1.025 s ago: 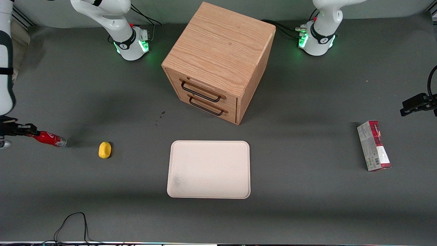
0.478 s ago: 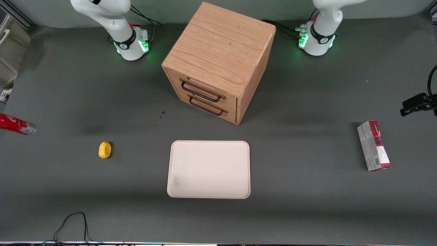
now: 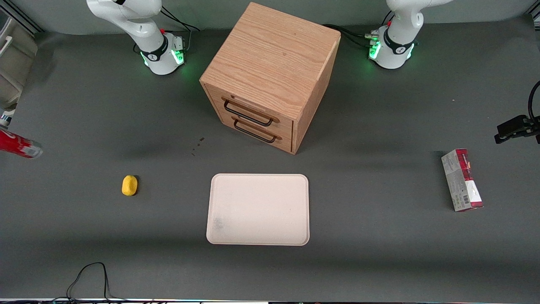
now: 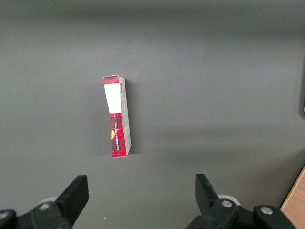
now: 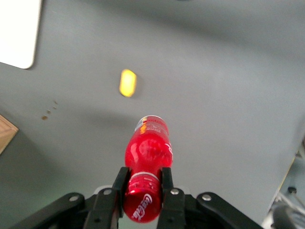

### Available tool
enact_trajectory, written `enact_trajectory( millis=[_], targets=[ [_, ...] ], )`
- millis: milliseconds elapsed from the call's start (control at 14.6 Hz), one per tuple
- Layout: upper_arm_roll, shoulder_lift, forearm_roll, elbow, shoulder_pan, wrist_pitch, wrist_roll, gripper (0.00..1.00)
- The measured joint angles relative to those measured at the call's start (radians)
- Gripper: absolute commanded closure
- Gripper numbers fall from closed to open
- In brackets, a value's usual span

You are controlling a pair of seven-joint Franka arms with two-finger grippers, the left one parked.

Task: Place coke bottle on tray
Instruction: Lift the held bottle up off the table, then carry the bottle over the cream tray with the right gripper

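My right gripper (image 5: pixel 142 183) is shut on the cap end of the coke bottle (image 5: pixel 147 155) and holds it in the air above the table. In the front view only the bottle's clear base and red body (image 3: pixel 19 145) show at the frame edge, at the working arm's end; the gripper itself is out of that view. The cream tray (image 3: pixel 258 209) lies flat on the table nearer the front camera than the wooden drawer cabinet, well away from the bottle. A corner of the tray (image 5: pixel 16 31) shows in the right wrist view.
A small yellow object (image 3: pixel 129 185) lies on the table between the bottle and the tray; it also shows in the right wrist view (image 5: pixel 127 82). A wooden two-drawer cabinet (image 3: pixel 270 76) stands mid-table. A red-and-grey carton (image 3: pixel 461 180) lies toward the parked arm's end.
The bottle has been lifted off the table and carried farther from the front camera and outward; the gripper has left the front view. The last half second shows only a small further rise.
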Motion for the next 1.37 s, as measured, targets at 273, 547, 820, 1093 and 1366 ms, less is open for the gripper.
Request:
enact_trajectory(
  millis=[273, 547, 820, 1093, 1366],
  targets=[
    [0.170, 0.074, -0.002, 0.076, 0.115, 0.036, 0.192, 1.00],
    [0.346, 0.192, -0.016, 0.175, 0.162, 0.062, 0.411, 1.00],
    [0.360, 0.265, -0.076, 0.204, 0.341, 0.125, 0.568, 1.00],
    [0.360, 0.315, -0.086, 0.230, 0.418, 0.173, 0.656, 1.00],
    [0.354, 0.392, -0.086, 0.277, 0.404, 0.249, 0.656, 1.00]
  ],
)
